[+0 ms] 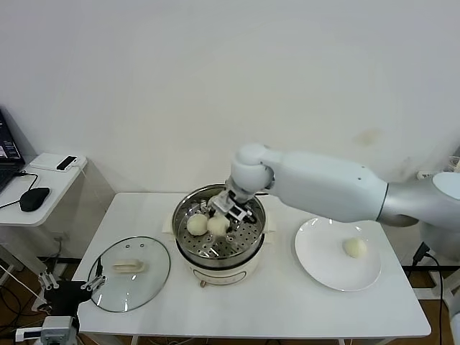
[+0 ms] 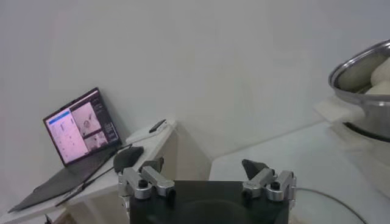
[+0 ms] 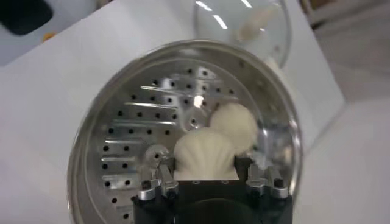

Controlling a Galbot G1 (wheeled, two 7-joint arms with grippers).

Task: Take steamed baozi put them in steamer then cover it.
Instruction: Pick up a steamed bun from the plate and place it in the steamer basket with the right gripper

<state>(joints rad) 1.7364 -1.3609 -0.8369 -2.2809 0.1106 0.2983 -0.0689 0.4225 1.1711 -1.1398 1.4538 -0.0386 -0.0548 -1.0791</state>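
Observation:
The steamer [image 1: 188, 253] stands mid-table, its perforated tray [image 3: 131, 125] showing in the right wrist view. My right gripper [image 1: 221, 218] reaches into it from the right and is shut on one steamed baozi [image 3: 204, 153], low over the tray. A second baozi [image 1: 196, 224] lies beside it on the tray, also seen as a round bun [image 3: 236, 123] just past the held one. A third baozi [image 1: 354, 247] rests on the white plate [image 1: 323, 272]. The cover [image 1: 115, 286] lies flat on the table left of the steamer. My left gripper [image 1: 70, 282] hangs open beyond the table's left front corner.
A low side table at the far left carries a laptop [image 2: 79, 128], a black mouse [image 1: 34, 198] and a small white box [image 1: 57, 162]. Bare tabletop [image 1: 251, 309] lies in front of the steamer. The steamer's rim [image 2: 365, 64] shows far off in the left wrist view.

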